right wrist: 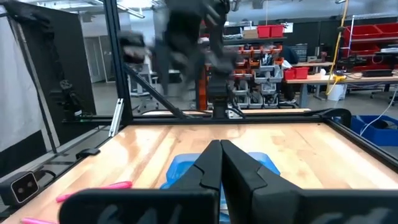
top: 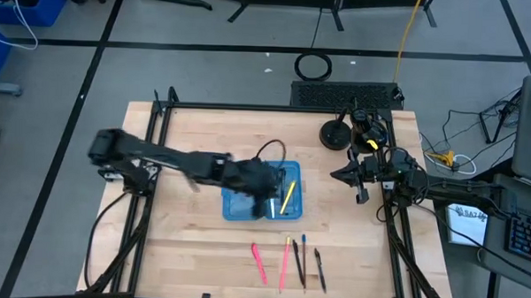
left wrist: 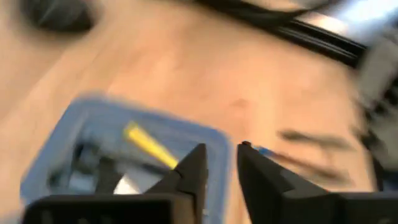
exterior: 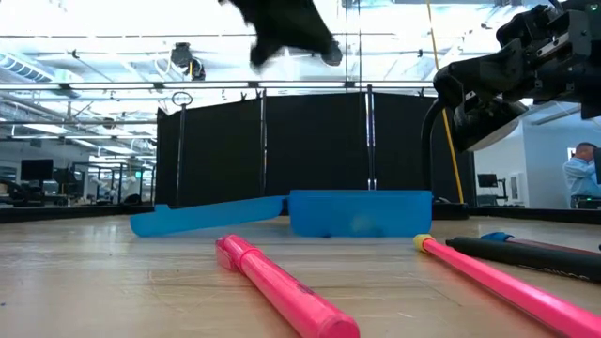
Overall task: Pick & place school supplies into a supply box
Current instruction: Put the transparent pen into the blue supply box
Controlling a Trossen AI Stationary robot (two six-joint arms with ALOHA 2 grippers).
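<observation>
The translucent blue supply box [top: 246, 206] lies open in the middle of the table, and a yellow pencil [top: 288, 197] lies inside it. My left gripper [left wrist: 222, 167] hovers above the box's right part, open by a narrow gap and holding nothing. In the left wrist view the yellow pencil [left wrist: 148, 144] lies in the box [left wrist: 93, 121], with dark shapes beside it. Several pens lie flat on the table nearer the front edge: a pink one [top: 259, 262], a pink-red one [top: 285, 260] and dark ones [top: 319, 268]. My right gripper [right wrist: 219, 152] waits shut at the right edge.
A black round stand [top: 334, 134] and cables sit at the far right of the table. In the low view the box's lid [exterior: 207, 217] lies flat to one side of its tray [exterior: 362, 213]. Bare wood lies left of the box and along the near left.
</observation>
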